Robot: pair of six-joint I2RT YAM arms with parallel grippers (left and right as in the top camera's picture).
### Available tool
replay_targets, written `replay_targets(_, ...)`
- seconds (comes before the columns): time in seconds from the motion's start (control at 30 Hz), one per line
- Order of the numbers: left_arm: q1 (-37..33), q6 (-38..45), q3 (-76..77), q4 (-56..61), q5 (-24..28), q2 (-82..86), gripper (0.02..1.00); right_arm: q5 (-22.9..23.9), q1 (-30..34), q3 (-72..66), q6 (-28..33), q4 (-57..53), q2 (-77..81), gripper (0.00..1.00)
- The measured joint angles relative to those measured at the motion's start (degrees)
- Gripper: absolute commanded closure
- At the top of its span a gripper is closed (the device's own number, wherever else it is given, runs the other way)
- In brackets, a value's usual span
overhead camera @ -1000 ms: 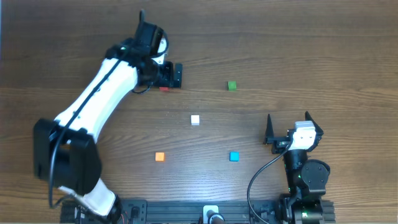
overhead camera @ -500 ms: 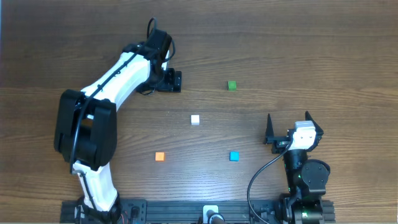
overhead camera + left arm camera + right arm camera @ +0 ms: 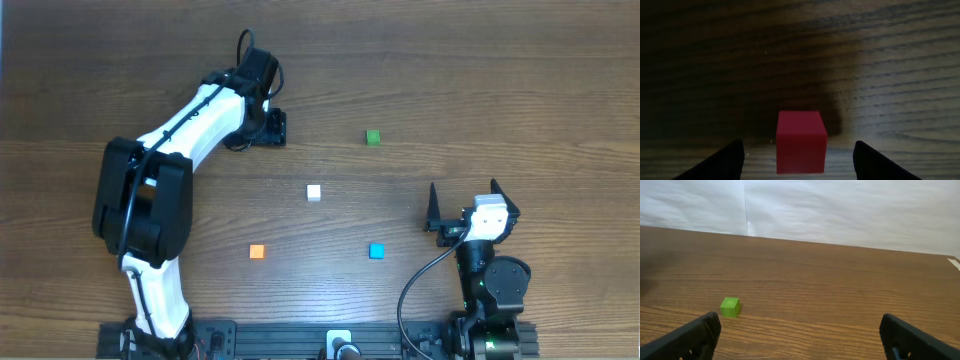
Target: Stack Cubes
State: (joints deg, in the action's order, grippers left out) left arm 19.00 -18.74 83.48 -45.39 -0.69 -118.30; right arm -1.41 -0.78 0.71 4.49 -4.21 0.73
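Stacking is just starting; no cube is resting on another.
Upper left, the left hand (image 3: pixel 281 128) is straddling the red cube (image 3: pixel 801 142), fingers spread; orange cube (image 3: pixel 257 252), white cube (image 3: pixel 314 192), green cube (image 3: pixel 373 137) and blue cube (image 3: pixel 376 251) are lying apart; lower right, the right hand (image 3: pixel 463 200) is hanging spread, empty.

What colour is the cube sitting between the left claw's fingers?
The cube is red; the left wrist view shows it best.
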Motion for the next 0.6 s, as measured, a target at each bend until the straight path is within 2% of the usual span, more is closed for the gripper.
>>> replay_targets(0.47,0.0,-0.79,0.22,0.9,-0.22,-1.88,0.538,0.0,0.0,0.0,0.04,0.0,0.0,0.009)
replay_targets(0.6,0.0,-0.9,0.22,1.11,-0.24,-1.92,0.645,-0.02,0.0,0.0,0.02,0.0,0.0,0.009)
